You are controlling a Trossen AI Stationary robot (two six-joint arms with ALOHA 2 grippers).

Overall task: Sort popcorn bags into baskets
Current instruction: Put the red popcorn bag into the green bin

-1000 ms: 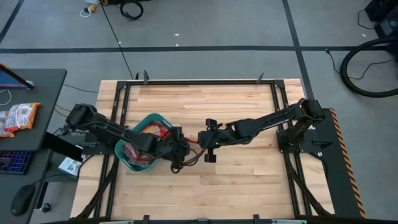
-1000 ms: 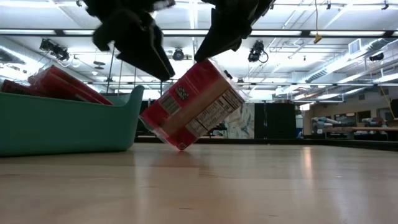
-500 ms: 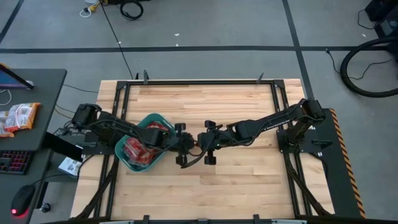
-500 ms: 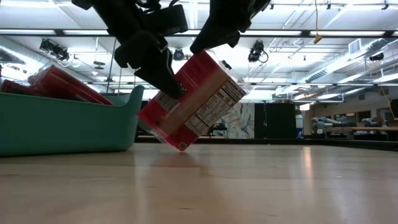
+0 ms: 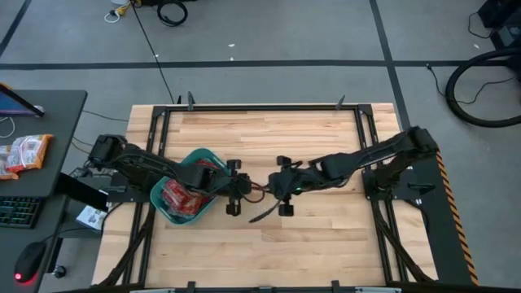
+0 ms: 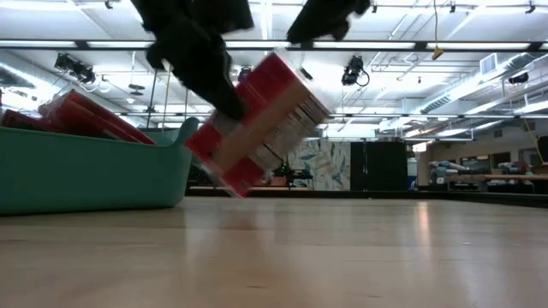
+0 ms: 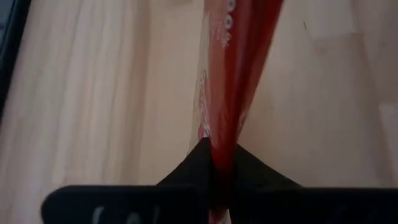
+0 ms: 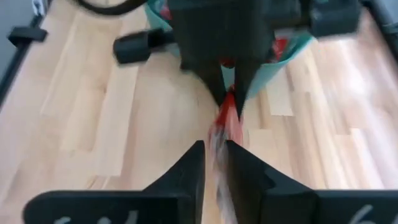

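Note:
A red popcorn bag hangs tilted over the middle of the table, between my two grippers. My left gripper is shut on it on the side facing the basket. My right gripper is open. In its wrist view its fingers stand on either side of the bag's blurred near end. In the low view it stands above the bag, apart from it. The teal basket sits just left of centre with several red bags lying in it, some leaning up over its rim. My left gripper pinches the bag's thin edge between its two fingers, which come slanting down from the table's left. The bag hangs tilted, edge-on to the wrist camera. Whether its lower corner touches the wood, I cannot tell.
Black frame rails run along the table's left and right sides. A side desk at the far left carries a keyboard, a mouse and orange packets. Bare wood lies on the far and near sides of the grippers.
My left gripper has shut on the bag's basket-side edge and taken hold. My right gripper has opened, let go of the bag and risen a little. The bag stays tilted and has shifted slightly toward the basket.

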